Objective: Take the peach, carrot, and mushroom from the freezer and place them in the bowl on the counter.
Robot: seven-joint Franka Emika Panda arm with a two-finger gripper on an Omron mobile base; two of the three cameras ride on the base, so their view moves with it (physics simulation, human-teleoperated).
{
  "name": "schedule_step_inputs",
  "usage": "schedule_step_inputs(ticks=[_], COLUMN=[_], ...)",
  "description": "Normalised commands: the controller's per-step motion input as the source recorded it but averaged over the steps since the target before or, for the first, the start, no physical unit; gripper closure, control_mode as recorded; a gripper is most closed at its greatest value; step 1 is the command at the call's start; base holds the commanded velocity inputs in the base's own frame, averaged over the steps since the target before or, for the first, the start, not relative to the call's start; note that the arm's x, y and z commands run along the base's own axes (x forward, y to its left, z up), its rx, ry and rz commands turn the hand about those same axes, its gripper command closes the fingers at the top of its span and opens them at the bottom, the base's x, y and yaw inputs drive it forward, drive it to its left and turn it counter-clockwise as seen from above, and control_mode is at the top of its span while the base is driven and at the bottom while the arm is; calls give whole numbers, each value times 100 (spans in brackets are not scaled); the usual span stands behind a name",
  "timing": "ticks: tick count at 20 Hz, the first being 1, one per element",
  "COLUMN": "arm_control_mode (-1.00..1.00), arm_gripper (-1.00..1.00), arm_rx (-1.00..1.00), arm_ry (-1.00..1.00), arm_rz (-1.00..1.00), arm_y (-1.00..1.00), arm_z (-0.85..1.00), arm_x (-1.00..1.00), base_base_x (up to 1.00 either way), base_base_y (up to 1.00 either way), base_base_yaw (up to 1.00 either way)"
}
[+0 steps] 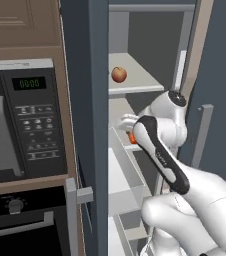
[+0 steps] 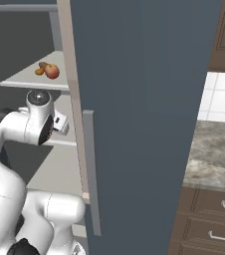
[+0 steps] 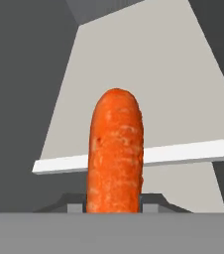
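Your white arm (image 1: 160, 150) reaches into the open freezer (image 2: 144, 99), its door swung out to the left, the tall blue-grey door next to it closed, long grey bar handle (image 2: 91, 172) facing you. Beyond the closed door lies the marbled counter (image 2: 216, 154) over brown drawers. To your left, the black microwave (image 1: 27, 120) sits above the oven (image 1: 20, 220).

Inside, on a pale upper shelf (image 1: 142, 80), the red peach (image 1: 118, 74) rests with the brown mushroom (image 2: 41, 65) just beside it, both above your wrist.

Your gripper (image 3: 114, 202) is clamped on the carrot (image 3: 115, 151): in the hand view the orange stick stands straight up between the two dark fingertips (image 3: 76, 204), a shelf edge behind it. From the left base view you catch a sliver of orange beside the forearm, below the peach's shelf.
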Motion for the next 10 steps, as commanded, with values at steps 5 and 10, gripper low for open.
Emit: schedule_step_inputs(ticks=[5, 10], arm_control_mode=[-100, -100], arm_gripper=[100, 100], arm_rx=[-7, -29], arm_ry=[-1, 0], arm_rz=[0, -2], arm_y=[-33, -16], arm_z=[86, 44], arm_x=[-100, -100], base_base_x=[0, 0], base_base_y=[0, 0], base_base_yaw=[0, 0])
